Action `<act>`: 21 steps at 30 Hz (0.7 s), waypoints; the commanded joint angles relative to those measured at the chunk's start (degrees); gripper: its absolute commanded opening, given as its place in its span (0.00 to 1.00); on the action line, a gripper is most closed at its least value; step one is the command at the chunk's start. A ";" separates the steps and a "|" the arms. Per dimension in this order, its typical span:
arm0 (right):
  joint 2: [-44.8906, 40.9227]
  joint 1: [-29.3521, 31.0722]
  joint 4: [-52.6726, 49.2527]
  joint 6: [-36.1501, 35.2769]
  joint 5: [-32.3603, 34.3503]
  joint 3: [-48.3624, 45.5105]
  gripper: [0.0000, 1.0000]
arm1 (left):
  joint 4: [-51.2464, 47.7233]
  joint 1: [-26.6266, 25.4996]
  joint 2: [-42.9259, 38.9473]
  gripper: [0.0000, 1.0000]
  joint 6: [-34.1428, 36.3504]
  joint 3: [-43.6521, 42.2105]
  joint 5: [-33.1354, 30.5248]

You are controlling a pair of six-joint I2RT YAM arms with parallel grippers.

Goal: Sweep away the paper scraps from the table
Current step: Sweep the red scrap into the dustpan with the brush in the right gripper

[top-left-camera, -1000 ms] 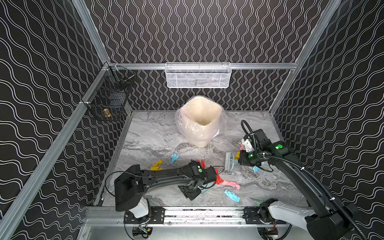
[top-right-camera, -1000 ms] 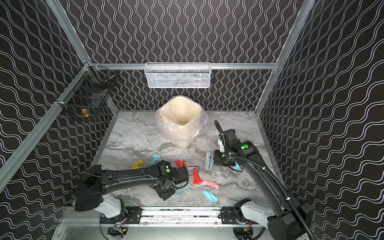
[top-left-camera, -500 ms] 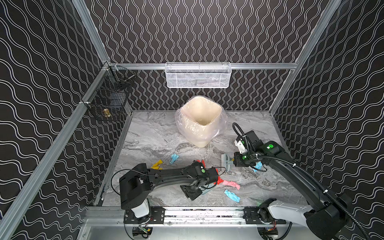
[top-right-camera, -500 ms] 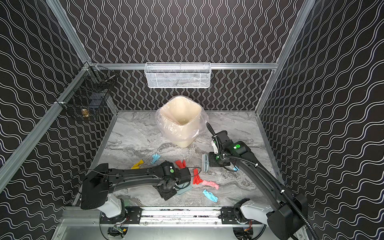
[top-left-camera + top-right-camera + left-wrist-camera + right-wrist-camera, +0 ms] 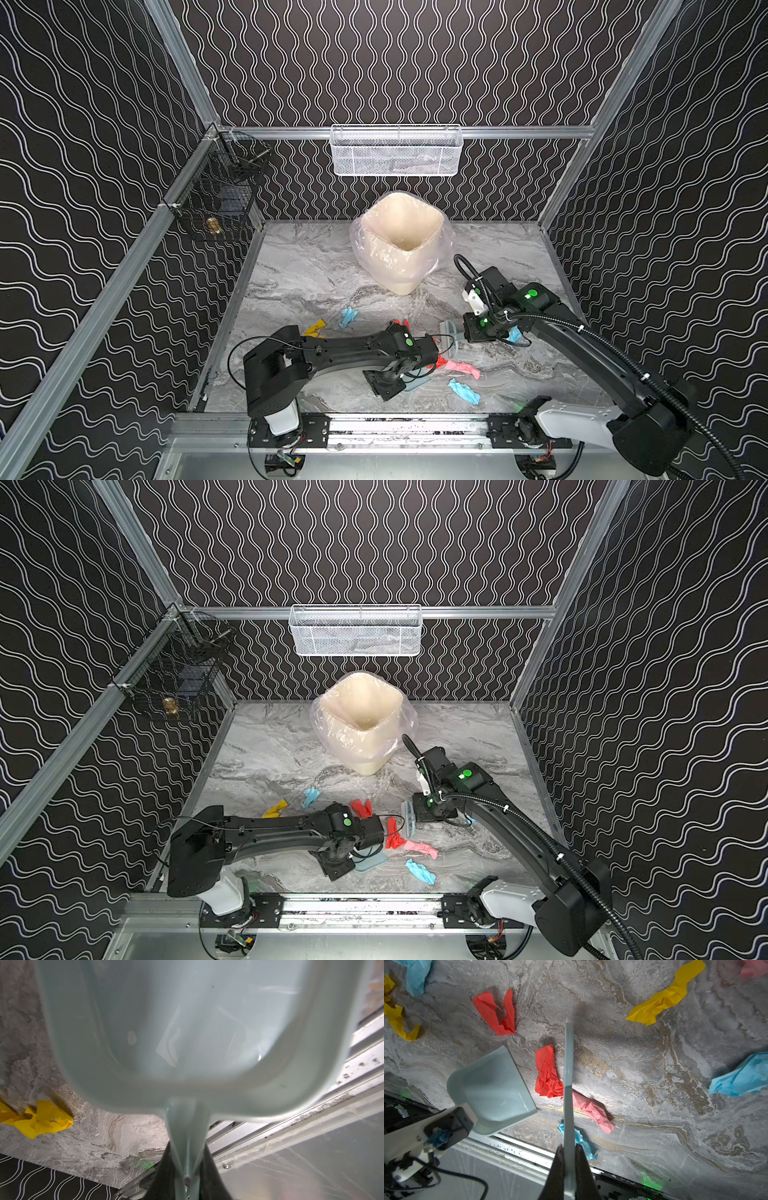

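While dustpan (image 5: 492,1088) and brush (image 5: 568,1076) are clamped by left gripper (image 5: 188,1167) and right gripper (image 5: 568,1165), paper scraps (image 5: 548,1074) should be swept low.

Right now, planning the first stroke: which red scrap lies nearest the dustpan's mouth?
The crumpled red strip between dustpan and brush; the V-shaped red scrap lies farther off.

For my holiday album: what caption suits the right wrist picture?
Right tool grips a pale brush near the dustpan, amid coloured paper scraps on the marble table.

The right gripper (image 5: 568,1159) has carried the brush (image 5: 568,1084) leftward, closer to the red scrap (image 5: 548,1076).
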 commanded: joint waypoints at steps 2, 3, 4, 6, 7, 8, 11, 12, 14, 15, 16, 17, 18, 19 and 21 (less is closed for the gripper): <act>0.94 1.34 -0.85 0.65 -1.54 0.74 0.00 | 0.65 0.12 0.22 0.01 1.95 -0.34 0.47; 1.17 1.69 -0.77 0.73 -1.81 0.82 0.00 | 0.71 0.19 0.34 0.01 2.12 -0.33 0.47; 1.35 1.95 -0.67 0.73 -2.09 0.83 0.00 | 0.85 0.29 0.40 0.01 2.17 -0.23 0.48; 1.61 2.70 -0.33 0.80 -2.78 1.00 0.00 | 1.13 0.54 0.44 0.01 2.37 -0.25 0.39; 1.75 2.86 -0.32 0.82 -3.04 0.97 0.00 | 1.22 0.56 0.50 0.01 2.45 -0.25 0.39; 1.89 3.19 -0.23 0.82 -3.48 1.14 0.00 | 1.32 0.72 0.61 0.01 2.43 -0.27 0.47; 2.06 4.27 0.41 0.73 -5.35 1.23 0.00 | 1.63 0.91 0.85 0.01 2.60 -0.26 0.47; 2.01 4.59 0.70 0.73 -5.97 1.17 0.00 | 1.72 0.98 0.94 0.01 2.58 -0.33 0.53; 1.97 4.82 0.55 0.75 -6.13 1.36 0.00 | 1.91 1.07 1.05 0.01 2.61 -0.34 0.68; 1.92 4.83 0.08 0.74 -5.27 1.65 0.00 | 1.97 1.04 1.14 0.01 2.61 -0.34 0.65; 2.07 4.83 -0.36 0.55 -4.37 2.06 0.00 | 1.97 1.09 1.14 0.01 2.61 -0.34 0.75; 1.85 4.83 -0.88 0.79 -3.28 2.43 0.00 | 2.00 1.09 1.13 0.01 2.61 -0.33 0.74; 1.81 4.80 -1.39 0.90 -1.70 2.86 0.00 | 2.12 1.09 1.06 0.01 2.61 -0.36 0.80; 1.79 4.74 -1.52 0.95 -0.85 3.08 0.00 | 2.16 1.09 1.14 0.00 2.61 -0.38 0.86; 1.96 4.65 -1.72 1.21 0.12 2.90 0.00 | 2.29 1.09 1.23 0.00 2.73 -0.42 0.85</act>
